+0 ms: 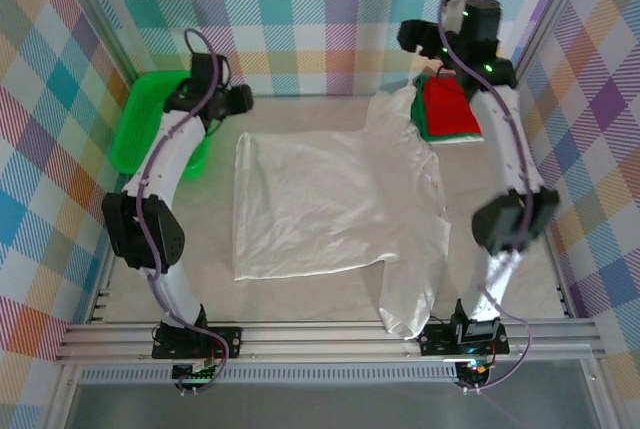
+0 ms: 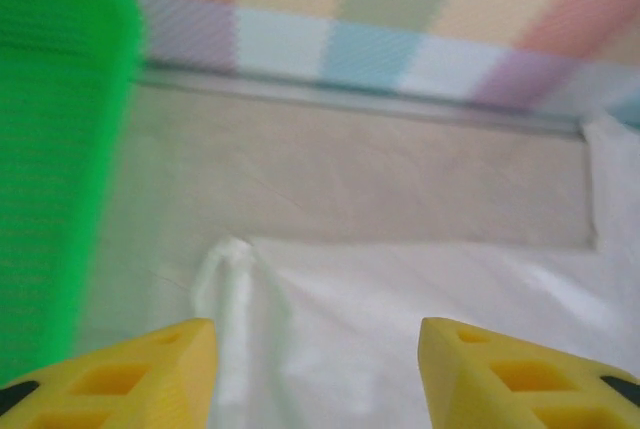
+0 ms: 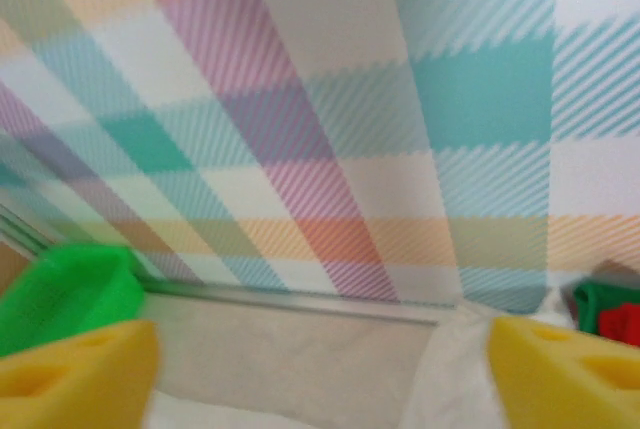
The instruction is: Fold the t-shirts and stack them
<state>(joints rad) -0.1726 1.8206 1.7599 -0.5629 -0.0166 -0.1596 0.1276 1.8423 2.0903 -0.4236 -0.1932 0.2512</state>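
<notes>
A white t-shirt [image 1: 330, 199] lies spread flat in the middle of the table, one sleeve reaching toward the near edge. Folded red and green t-shirts [image 1: 447, 109] are stacked at the back right, and show at the right edge of the right wrist view [image 3: 612, 314]. My left gripper [image 1: 234, 100] hovers above the white shirt's back left corner [image 2: 232, 261]; its jaws [image 2: 315, 334] are open with only cloth below. My right gripper [image 1: 413, 35] is raised high near the back wall, left of the stack, jaws [image 3: 322, 334] open and holding nothing.
A green plastic tray [image 1: 150, 121] stands at the back left, close beside my left arm [image 2: 50, 149]. Plaid walls enclose the back and sides. Bare table shows between the shirt's far edge and the back wall [image 2: 350, 169].
</notes>
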